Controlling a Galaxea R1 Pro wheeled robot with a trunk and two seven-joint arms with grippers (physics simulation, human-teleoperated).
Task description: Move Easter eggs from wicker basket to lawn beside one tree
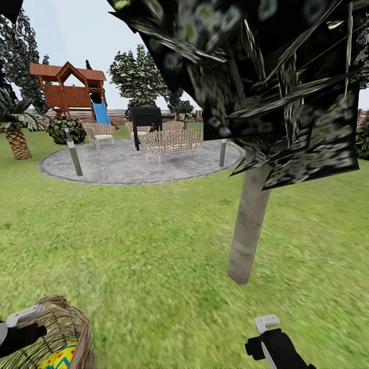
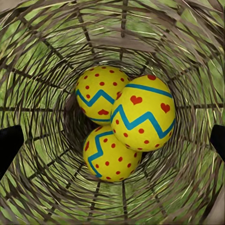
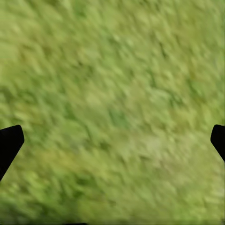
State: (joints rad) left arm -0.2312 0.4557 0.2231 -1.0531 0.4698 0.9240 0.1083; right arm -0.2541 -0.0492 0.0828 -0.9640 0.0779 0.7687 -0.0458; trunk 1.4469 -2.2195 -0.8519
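Green mottled lawn [image 1: 143, 246] spreads across the garden, with a round grey paved area [image 1: 138, 161] far ahead carrying wicker chairs [image 1: 171, 141] and a black grill [image 1: 146, 120], and a red playhouse with a blue slide [image 1: 77, 92] behind it. Just ahead of the right pincer [image 1: 266, 335] stands the tree [image 1: 249, 225], its pale trunk rising from the grass into a dark leafy crown that hangs over the upper part of the head view. A short palm [image 1: 18, 138] and a low bush [image 1: 66, 130] sit far off beyond the left pincer.

At the left pincer [image 1: 23, 318] is the wicker basket [image 1: 72, 328], its rim right under the fingers. That arm's wrist camera looks straight down into the basket, where the three Easter eggs [image 2: 143, 112] lie packed together at the bottom, touching one another, all below the pincer. The dark fingertips [image 2: 9, 145] stand wide apart, one at either edge of that view, released and grasping nothing.

The right pincer hovers over bare grass near the trunk's base; its wrist camera shows blurred lawn [image 3: 112, 108] with the fingertips [image 3: 9, 143] spread to either edge, also released and empty
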